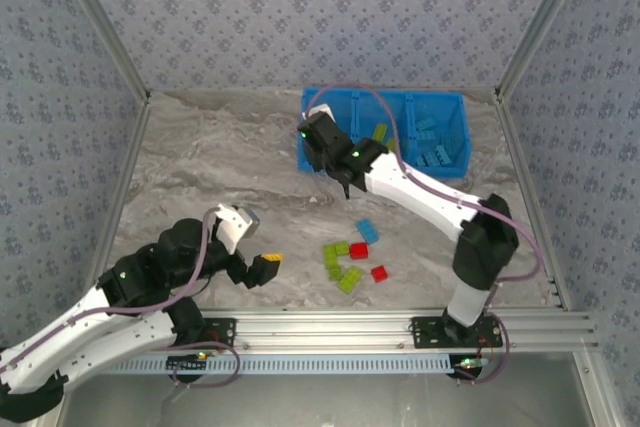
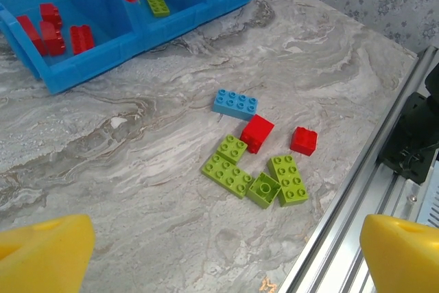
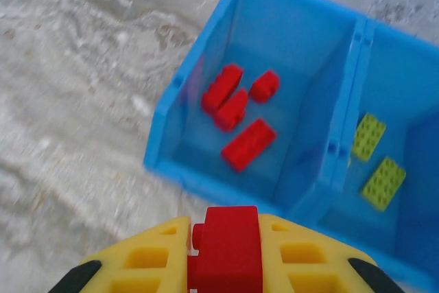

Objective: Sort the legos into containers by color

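At the lower left of the top view, the left gripper (image 1: 256, 269) is hanging above the marbled grey tabletop (image 1: 200, 167), its yellow fingers spread wide with nothing between them. Just beyond it, at the lower centre, the loose studded plastic bricks (image 2: 254, 169) are lying in a small cluster. Four lime green ones are bunched together, with two red ones and a light blue one (image 2: 235, 103) beside them.

Further up the frame, the right gripper (image 3: 226, 265) is clamping a red studded plastic brick (image 3: 226, 238) between its yellow fingers. It is hovering by the near wall of the bright blue rectangular plastic bin (image 3: 171, 128), facing the left compartment (image 3: 288, 39), where four red bricks (image 3: 236, 111) are already lying. Lime green bricks (image 3: 374, 159) are sitting in the middle compartment and light blue bricks (image 1: 432, 145) in the right one.

The step in hand appears to be dropping this red brick in with the others. Doing it well is probably going to mean:
- carrying the brick fully past the near wall
- staying left of the divider (image 3: 345, 101)
- lowering it a little so it is not bouncing out
- letting go only then
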Tool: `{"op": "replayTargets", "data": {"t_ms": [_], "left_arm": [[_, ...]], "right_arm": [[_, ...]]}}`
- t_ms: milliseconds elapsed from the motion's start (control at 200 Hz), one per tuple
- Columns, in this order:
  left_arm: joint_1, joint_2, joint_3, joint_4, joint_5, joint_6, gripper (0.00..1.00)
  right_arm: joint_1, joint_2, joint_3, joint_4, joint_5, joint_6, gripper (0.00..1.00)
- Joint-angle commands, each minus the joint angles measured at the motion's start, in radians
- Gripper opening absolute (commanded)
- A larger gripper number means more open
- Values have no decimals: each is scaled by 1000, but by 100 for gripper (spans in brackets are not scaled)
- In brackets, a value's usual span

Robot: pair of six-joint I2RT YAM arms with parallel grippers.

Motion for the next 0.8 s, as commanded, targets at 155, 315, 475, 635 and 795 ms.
{"op": "replayTargets", "data": {"t_ms": [155, 315, 475, 635, 795], "left_arm": [[2, -32, 10, -17, -28, -66, 99], [3, -25, 7, -29, -49, -81, 99], [2, -27, -11, -22, -57, -125, 99], [2, -21, -25, 6, -65, -127, 99], [2, -15, -15, 9, -78, -81, 99]], "right_arm": [[-91, 292, 173, 166, -67, -116, 15], [-102, 404, 314, 129, -102, -140, 22], [-108, 427, 375, 78, -114, -149, 45], [-105, 348, 352, 25, -102, -155, 56], [-96, 141, 198, -20, -109, -117, 56]]}}
